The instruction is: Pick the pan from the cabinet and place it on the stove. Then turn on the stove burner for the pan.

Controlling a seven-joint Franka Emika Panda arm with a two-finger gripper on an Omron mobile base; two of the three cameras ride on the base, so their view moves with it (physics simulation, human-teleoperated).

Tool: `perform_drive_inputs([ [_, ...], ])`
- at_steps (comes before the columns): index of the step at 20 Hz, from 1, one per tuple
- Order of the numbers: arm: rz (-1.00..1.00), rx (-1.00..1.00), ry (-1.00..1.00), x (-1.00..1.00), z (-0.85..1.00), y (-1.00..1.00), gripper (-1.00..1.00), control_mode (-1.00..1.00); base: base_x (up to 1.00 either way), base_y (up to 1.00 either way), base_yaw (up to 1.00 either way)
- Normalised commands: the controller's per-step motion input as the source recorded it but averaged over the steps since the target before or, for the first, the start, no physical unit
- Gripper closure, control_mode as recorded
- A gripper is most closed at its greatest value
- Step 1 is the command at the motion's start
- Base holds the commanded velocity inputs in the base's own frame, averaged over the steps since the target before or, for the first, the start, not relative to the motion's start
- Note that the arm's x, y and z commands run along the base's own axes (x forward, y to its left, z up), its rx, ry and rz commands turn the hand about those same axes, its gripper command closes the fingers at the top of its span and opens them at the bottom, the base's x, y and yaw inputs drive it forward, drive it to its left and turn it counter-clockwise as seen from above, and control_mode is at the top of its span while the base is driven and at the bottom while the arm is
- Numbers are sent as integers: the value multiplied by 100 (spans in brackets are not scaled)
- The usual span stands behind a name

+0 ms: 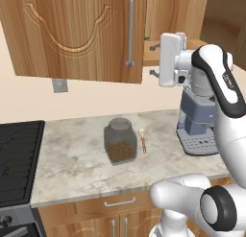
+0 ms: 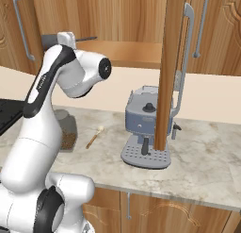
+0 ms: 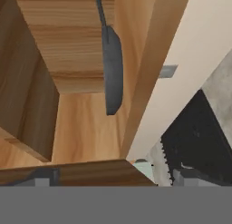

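- Inside the cabinet, on its shelf, the pan is seen edge-on, handle pointing sideways, to the right.
- Gripper is held at cabinet's open side, jaws spread wide, nothing grasped.
- Stove is seen below cabinet, to its left.

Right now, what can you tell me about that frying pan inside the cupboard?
The pan is a round, shallow, dark-grey piece that looks like metal, with a long thin dark handle. In the hand view, which is rolled sideways, it appears edge-on as a narrow curved shape, lying flat on the wooden shelf inside the open cabinet. From the right base view its handle tip pokes out along the shelf behind the arm. Nothing grips it; apart from the shelf, nothing touches it.
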Motion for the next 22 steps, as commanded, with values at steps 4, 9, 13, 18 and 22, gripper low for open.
perform_drive_inputs([
  [4,14,10,7,21,-11,54,-100,-100,0,0,0],
  [9,20,0,6,-4,0,74,-100,-100,0,0,0],
  [13,23,0,2,-61,0,75,-100,-100,0,0,0],
  [18,24,0,0,-95,0,69,-100,-100,0,0,0],
  [22,21,0,0,-99,0,76,-100,-100,0,0,0],
])
